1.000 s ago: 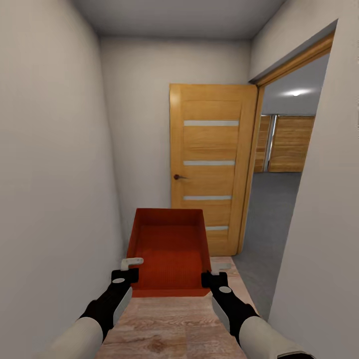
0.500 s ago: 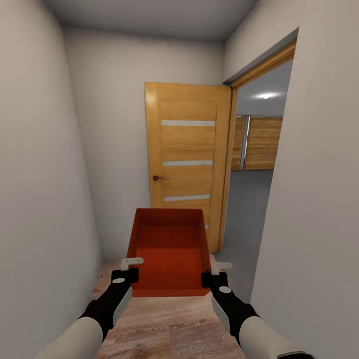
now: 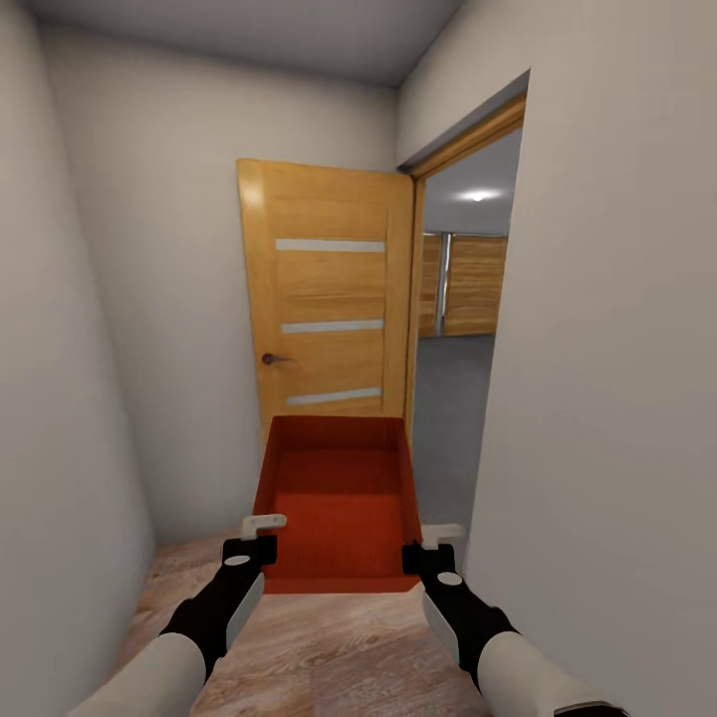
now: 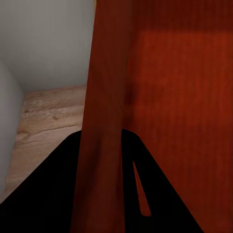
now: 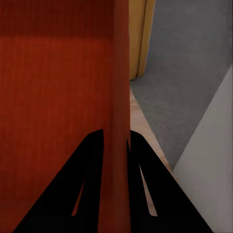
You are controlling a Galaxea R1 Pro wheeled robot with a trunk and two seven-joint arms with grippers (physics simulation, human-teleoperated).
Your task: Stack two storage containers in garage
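Storage container [image 3: 339, 503]: one, carried in front of us, w/ left gripper [image 3: 261, 535] and right gripper [image 3: 426, 545] each pinching a side wall near the rim. We judge it light, stiff, slick plastic; both-sides hold suits it. One door [image 3: 324, 299], one doorway [image 3: 453, 329], grey floor [image 3: 438, 418] beyond.

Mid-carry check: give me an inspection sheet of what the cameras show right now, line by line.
Surface: light wood plank floor underfoot; grey floor beyond the doorway.
Job's things: one orange-red container, empty, held level between both arms.
Clutter: nothing seen.
Grippers: left gripper clamped on the container's left wall; right gripper clamped on its right wall.
Cables: nothing seen.
Surroundings: narrow white-walled corridor; wooden door open ahead; doorway on the right.
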